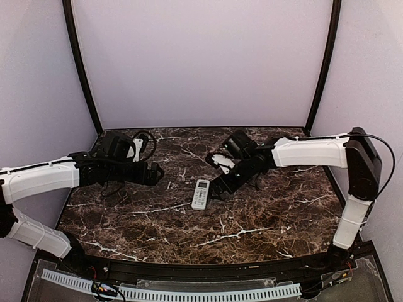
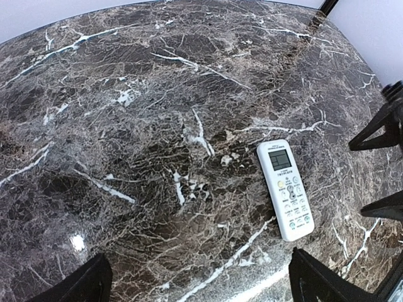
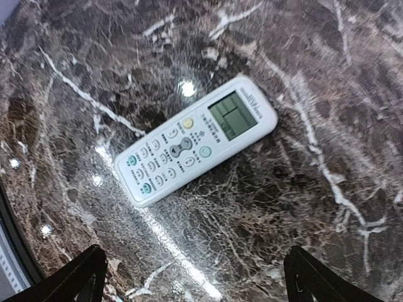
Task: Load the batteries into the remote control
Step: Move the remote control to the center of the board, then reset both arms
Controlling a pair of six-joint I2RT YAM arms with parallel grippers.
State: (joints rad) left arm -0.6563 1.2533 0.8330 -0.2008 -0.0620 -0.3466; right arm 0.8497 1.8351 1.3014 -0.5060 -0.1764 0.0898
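The white remote control (image 1: 200, 194) lies face up on the marble table, screen and buttons showing, near the middle. It also shows in the left wrist view (image 2: 285, 190) and in the right wrist view (image 3: 196, 139). My left gripper (image 1: 158, 172) is open and empty, hovering to the left of the remote; its dark fingertips (image 2: 82, 286) stand wide apart. My right gripper (image 1: 217, 189) is open and empty, just right of the remote and above it; its fingertips (image 3: 321, 283) are spread wide. No batteries are in view. The remote's back is hidden.
The dark marble table (image 1: 264, 220) has a raised black rim along its front edge (image 1: 208, 267). White walls close in the back and sides. The right gripper's black fingers (image 2: 378, 132) show at the right edge of the left wrist view.
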